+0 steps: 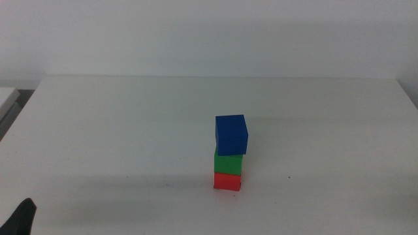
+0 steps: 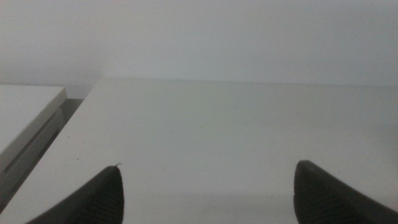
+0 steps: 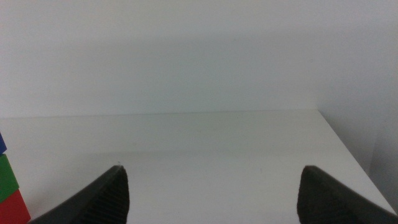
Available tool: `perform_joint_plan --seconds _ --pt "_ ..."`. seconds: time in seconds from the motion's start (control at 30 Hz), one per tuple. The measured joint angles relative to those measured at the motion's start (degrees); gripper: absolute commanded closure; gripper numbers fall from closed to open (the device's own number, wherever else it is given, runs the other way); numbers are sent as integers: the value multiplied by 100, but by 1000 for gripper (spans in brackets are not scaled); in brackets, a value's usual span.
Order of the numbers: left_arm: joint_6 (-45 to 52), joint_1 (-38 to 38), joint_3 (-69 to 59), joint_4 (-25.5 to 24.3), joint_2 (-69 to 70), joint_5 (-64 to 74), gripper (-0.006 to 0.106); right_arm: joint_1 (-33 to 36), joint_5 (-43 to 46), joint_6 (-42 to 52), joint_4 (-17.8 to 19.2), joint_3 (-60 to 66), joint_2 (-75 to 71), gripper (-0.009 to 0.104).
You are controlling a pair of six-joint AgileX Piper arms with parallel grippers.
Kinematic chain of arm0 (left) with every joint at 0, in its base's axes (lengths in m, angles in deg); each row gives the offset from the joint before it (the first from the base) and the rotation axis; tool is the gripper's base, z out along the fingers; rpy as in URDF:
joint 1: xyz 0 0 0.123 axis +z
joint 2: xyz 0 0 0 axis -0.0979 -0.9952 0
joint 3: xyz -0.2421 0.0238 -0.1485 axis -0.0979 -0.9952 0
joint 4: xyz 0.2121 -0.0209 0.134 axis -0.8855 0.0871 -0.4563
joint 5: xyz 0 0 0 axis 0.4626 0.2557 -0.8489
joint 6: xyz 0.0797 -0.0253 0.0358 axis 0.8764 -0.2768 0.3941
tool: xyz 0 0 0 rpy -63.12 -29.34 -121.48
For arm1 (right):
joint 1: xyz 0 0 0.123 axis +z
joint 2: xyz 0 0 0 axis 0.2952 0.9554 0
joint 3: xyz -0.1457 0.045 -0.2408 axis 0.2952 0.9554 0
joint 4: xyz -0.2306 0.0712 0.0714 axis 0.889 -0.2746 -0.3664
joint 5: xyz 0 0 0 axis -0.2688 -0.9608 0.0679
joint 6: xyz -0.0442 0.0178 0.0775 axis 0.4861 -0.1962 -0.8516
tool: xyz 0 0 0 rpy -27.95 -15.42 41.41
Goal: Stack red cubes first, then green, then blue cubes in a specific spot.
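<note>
You are looking at a finished stack standing on the white table (image 1: 130, 130), a little right of centre and toward the near edge in the middle view. The red cube (image 1: 227, 181) is sitting on the table at the bottom. The green cube (image 1: 228, 162) is resting directly on it, roughly squared up with it. The blue cube (image 1: 231, 134) is sitting on top of the green one, twisted a little and overhanging slightly toward the right, and it is looking larger than the other two because it is nearest the camera. All three are touching in one column and the stack is standing upright. The patch of table under the red cube is hidden by the stack itself.

Nothing is touching the cubes. Your left gripper (image 2: 205, 193) is waiting well apart from the stack; in the middle view only a dark tip of it (image 1: 21, 219) is showing at the bottom left corner. Its fingers (image 2: 99, 199) are standing wide apart over bare table and are holding nothing.

Your right gripper (image 3: 211, 193) is out of the middle view. Its fingers (image 3: 102, 199) are likewise spread wide and are holding nothing. In its wrist view a sliver of the stack is showing at the picture's edge, red (image 3: 13, 208) under green (image 3: 7, 177), with only a corner of blue (image 3: 2, 143) above, beside and clear of the fingers.
</note>
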Motion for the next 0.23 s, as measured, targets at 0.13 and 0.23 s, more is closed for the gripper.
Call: perform_joint_plan --seconds 0.13,0.23 --pt "0 0 0 -46 0 -5 7 0 0 -11 -30 0 0 2" --pt "0 0 0 -46 0 -42 7 0 0 -11 -30 0 0 2"
